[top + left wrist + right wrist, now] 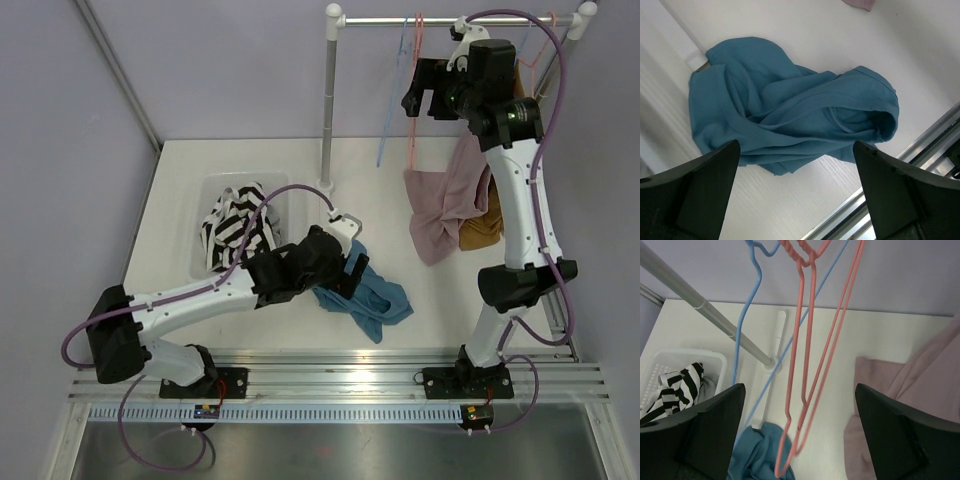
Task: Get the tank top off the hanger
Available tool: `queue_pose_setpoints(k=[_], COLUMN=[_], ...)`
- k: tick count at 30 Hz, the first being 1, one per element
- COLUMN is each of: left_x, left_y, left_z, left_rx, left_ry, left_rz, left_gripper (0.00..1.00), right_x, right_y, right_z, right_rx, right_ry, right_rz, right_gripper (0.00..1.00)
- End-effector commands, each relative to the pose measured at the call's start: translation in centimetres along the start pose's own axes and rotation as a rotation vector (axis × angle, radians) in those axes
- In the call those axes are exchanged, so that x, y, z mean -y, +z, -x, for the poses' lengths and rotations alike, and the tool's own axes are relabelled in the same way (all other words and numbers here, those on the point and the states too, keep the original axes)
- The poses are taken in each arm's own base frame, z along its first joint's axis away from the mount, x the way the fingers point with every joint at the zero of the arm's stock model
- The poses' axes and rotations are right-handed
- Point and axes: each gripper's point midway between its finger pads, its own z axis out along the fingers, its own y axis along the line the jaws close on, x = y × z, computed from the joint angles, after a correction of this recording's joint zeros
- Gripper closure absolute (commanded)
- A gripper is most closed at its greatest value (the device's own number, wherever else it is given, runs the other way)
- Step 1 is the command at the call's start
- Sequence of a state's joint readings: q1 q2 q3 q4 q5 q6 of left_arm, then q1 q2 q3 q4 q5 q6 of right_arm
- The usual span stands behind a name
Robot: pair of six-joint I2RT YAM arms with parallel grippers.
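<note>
Pinch the limp pink fabric tank top by its strap, over the far right corner of the table; your left fingers and right fingers are apart.

Bright, even light falls from above in all three views. In the top view the white worktop is close to overexposed, shadows under the arms are soft and faint, and the metal rail at the near edge carries small glints. In the left wrist view the teal cloth is sharp, with gentle shading in its folds. The left hand shows its fingers as dark, soft-edged shapes, and a grey shade dims the worktop's right side. The right hand has equally dark, blurred fingers, while the wire hangers are crisp.
</note>
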State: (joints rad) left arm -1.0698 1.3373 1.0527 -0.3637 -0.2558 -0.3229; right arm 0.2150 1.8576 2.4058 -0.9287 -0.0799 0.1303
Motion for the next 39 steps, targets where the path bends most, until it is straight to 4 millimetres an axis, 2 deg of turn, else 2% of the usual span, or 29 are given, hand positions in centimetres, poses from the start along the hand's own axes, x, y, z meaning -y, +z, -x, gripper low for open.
queue_pose_setpoints(k=[1, 2, 4, 5, 6, 7, 8, 10, 11, 13, 14, 15, 16, 17, 18, 19, 20, 22, 23, 26, 30, 32, 34, 35, 39], left_x=[1.8, 2.3, 2.7, 3.1, 3.4, 3.6, 3.7, 4.1, 4.0, 4.3, 4.3, 4.2, 4.4, 4.6, 4.4, 4.8, 5.0, 5.6, 5.8, 5.9, 5.5, 5.3, 4.4, 3.4, 0.3], left_y=[2.3, 2.8, 4.5, 5.0, 5.6, 6.2, 7.3, 8.4, 9.6, 10.5, 11.0, 11.8, 12.1, 12.3, 12.5, 12.4, 12.3, 12.3, 12.2, 12.0, 10.1, 8.0, 6.3, 4.9, 1.0], left_z=[0.8, 0.6, -0.7, -0.7, -1.1, -1.3, -2.1, -2.5, -4.0, -5.1, -5.8, -7.3, -7.9, -8.4, -9.6, -10.0, -10.3, -11.0, -11.1, -11.2, -8.2, -5.3, -3.0, -1.0, 3.5], left_rx=[0.048, 0.049, 0.017, 0.022, 0.013, 0.007, -0.011, -0.028, -0.070, -0.105, -0.116, -0.146, -0.153, -0.156, -0.174, -0.163, -0.161, -0.176, -0.180, -0.185, -0.122, -0.059, -0.017, 0.038, 0.113], left_ry=[-0.005, -0.001, 0.010, 0.008, 0.009, 0.011, 0.015, 0.016, 0.019, 0.017, 0.014, 0.008, 0.005, 0.005, 0.009, 0.031, 0.036, 0.048, 0.044, 0.039, 0.029, 0.015, 0.015, 0.007, -0.030], left_rz=[-0.019, -0.024, -0.014, -0.022, -0.026, -0.031, -0.024, -0.028, -0.015, -0.015, -0.012, 0.000, 0.002, 0.003, 0.024, 0.043, 0.045, 0.040, 0.034, 0.033, 0.048, 0.050, 0.092, 0.140, 0.239], left_gripper=[0.01, 0.01, 0.01, 0.01, 0.01, 0.01, 0.01, 0.01, 0.01, 0.01, 0.01, 0.01, 0.01, 0.04, 0.09, 0.14, 0.31, 0.54, 0.70, 1.00, 1.00, 1.00, 1.00, 1.00, 1.00], right_x=[-0.5, -0.7, -0.7, -1.1, -1.1, -1.4, -1.7, -2.4, -2.9, -3.7, -4.6, -4.7, -5.1, -6.0, -6.3, -6.6, -6.9, -7.1, -7.0, -6.8, -6.2, -5.9, -5.7, -5.6, -5.5], right_y=[-6.4, -8.3, -9.6, -11.9, -12.1, -12.9, -14.6, -16.2, -17.8, -19.4, -21.7, -21.6, -22.4, -24.4, -24.5, -25.1, -26.2, -27.7, -27.8, -29.0, -29.8, -29.9, -29.9, -29.9, -29.6], right_z=[3.7, 4.4, 3.9, 4.4, 3.4, 3.3, 2.4, 2.0, 0.8, 0.1, -0.2, -1.5, -1.7, -2.0, -3.0, -3.1, -3.7, -4.2, -4.6, -5.2, -5.5, -5.5, -5.8, -5.9, -6.4], right_rx=[0.137, 0.167, 0.166, 0.198, 0.176, 0.187, 0.190, 0.217, 0.218, 0.237, 0.268, 0.243, 0.259, 0.286, 0.273, 0.287, 0.299, 0.322, 0.317, 0.335, 0.346, 0.347, 0.343, 0.343, 0.343], right_ry=[-0.038, -0.039, -0.034, -0.035, -0.033, -0.028, -0.027, -0.020, -0.020, -0.026, -0.036, -0.033, -0.031, -0.041, -0.040, -0.041, -0.043, -0.047, -0.047, -0.053, -0.062, -0.063, -0.063, -0.062, -0.064], right_rz=[-0.017, -0.016, -0.017, -0.005, 0.000, 0.014, 0.038, 0.077, 0.114, 0.163, 0.211, 0.228, 0.256, 0.310, 0.333, 0.356, 0.374, 0.389, 0.386, 0.381, 0.346, 0.325, 0.318, 0.316, 0.313], right_gripper=[0.00, 0.00, 0.00, 0.01, 0.01, 0.00, 0.00, 0.01, 0.01, 0.01, 0.00, 0.00, 0.00, 0.01, 0.00, 0.01, 0.00, 0.01, 0.00, 0.01, 0.00, 0.00, 0.00, 0.00, 0.01])
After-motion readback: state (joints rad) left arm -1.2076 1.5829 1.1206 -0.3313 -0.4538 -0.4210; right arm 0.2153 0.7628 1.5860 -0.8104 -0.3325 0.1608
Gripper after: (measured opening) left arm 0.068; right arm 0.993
